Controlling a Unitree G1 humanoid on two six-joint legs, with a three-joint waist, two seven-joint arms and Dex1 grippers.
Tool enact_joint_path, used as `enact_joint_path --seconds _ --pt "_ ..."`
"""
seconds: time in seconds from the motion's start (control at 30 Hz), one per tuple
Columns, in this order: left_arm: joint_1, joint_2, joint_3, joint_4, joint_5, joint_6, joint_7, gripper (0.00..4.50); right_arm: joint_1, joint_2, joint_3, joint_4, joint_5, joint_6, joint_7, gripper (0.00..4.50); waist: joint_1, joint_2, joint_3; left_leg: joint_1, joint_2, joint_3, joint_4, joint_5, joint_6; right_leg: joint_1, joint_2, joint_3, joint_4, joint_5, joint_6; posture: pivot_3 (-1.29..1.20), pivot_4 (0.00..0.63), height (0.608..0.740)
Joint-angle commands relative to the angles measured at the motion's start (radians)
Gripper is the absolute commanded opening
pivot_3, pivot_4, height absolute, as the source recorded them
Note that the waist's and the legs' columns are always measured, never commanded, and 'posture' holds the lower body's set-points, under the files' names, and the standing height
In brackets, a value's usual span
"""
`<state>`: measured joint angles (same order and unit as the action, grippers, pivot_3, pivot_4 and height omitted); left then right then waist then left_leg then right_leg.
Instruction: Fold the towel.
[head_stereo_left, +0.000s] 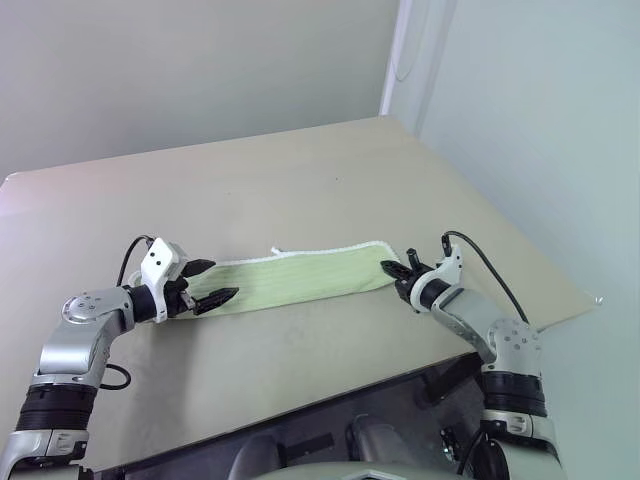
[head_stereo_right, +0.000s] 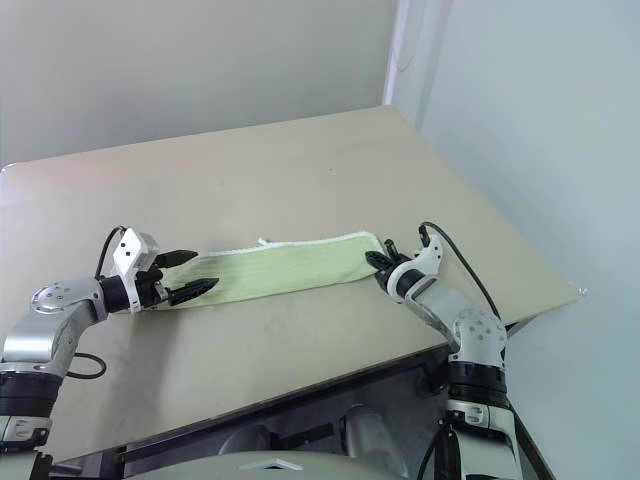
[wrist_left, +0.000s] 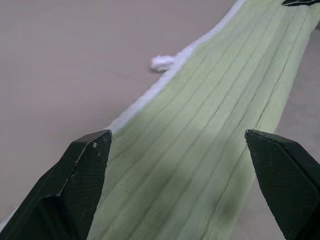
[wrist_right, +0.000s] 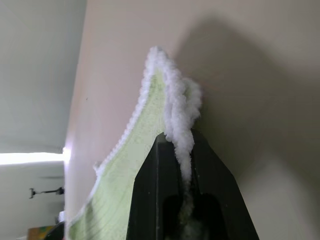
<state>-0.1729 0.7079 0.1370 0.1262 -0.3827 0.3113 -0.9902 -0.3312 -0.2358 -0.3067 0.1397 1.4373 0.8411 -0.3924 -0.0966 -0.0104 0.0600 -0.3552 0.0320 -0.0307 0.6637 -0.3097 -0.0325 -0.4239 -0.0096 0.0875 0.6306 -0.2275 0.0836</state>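
The towel (head_stereo_left: 295, 278) is a pale lime-green strip with white edging, folded long and narrow, lying across the beige table (head_stereo_left: 300, 180). A small white loop tag (wrist_left: 161, 62) sticks out from its far long edge. My left gripper (head_stereo_left: 204, 283) is open at the towel's left end, one finger on each side of the cloth (wrist_left: 200, 150). At the right end my right gripper (head_stereo_left: 396, 272) is shut on the towel's white-edged corner (wrist_right: 176, 107), which is pinched between the two black fingers (wrist_right: 205, 170).
The table's front edge (head_stereo_left: 330, 395) runs just below both arms. Its right corner (head_stereo_left: 590, 298) lies close to my right arm. A pale wall (head_stereo_left: 200, 70) stands behind the table.
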Motion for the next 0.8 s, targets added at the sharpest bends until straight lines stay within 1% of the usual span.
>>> enact_joint_path --seconds 0.03,0.37,0.53,0.67,0.8 --pt "-0.01 0.019 0.046 -0.017 -0.011 -0.011 0.009 4.5 -0.055 -0.042 -0.038 0.014 -0.032 0.011 0.052 0.03 -0.001 0.0 0.0 0.0 0.0 0.0 0.0 0.0 0.0 0.0 0.0 0.0 0.0 0.0 0.0 0.0 0.0 0.74" --pt "0.033 0.03 0.105 -0.047 -0.02 0.019 0.039 4.5 -0.128 -0.142 -0.065 0.079 -0.135 0.096 0.155 0.03 -0.001 0.001 0.0 0.0 0.0 0.001 0.0 0.0 0.0 0.0 0.0 0.001 0.0 0.0 0.0 0.0 0.0 0.74" --pt "0.055 0.015 0.113 -0.074 -0.025 0.035 0.064 4.5 -0.222 -0.204 -0.092 0.161 -0.195 0.111 0.21 0.03 0.0 0.001 0.0 0.0 0.0 0.001 0.0 0.0 0.0 0.0 0.0 0.001 0.0 0.0 0.0 0.0 0.0 0.74" --pt "0.066 0.008 0.107 -0.086 -0.022 0.038 0.078 4.5 -0.272 -0.211 -0.074 0.179 -0.244 0.146 0.241 0.03 -0.001 0.001 0.0 0.0 0.0 0.001 0.0 0.0 0.0 0.0 0.0 0.001 0.0 0.0 0.0 0.0 0.0 0.74" --pt "0.058 -0.003 0.094 -0.091 -0.02 0.039 0.093 4.5 -0.284 -0.195 -0.016 0.122 -0.302 0.205 0.28 0.03 -0.003 0.001 0.0 0.0 0.0 0.001 -0.001 0.0 0.0 0.0 0.001 0.002 0.0 0.0 0.0 0.0 0.0 0.74"
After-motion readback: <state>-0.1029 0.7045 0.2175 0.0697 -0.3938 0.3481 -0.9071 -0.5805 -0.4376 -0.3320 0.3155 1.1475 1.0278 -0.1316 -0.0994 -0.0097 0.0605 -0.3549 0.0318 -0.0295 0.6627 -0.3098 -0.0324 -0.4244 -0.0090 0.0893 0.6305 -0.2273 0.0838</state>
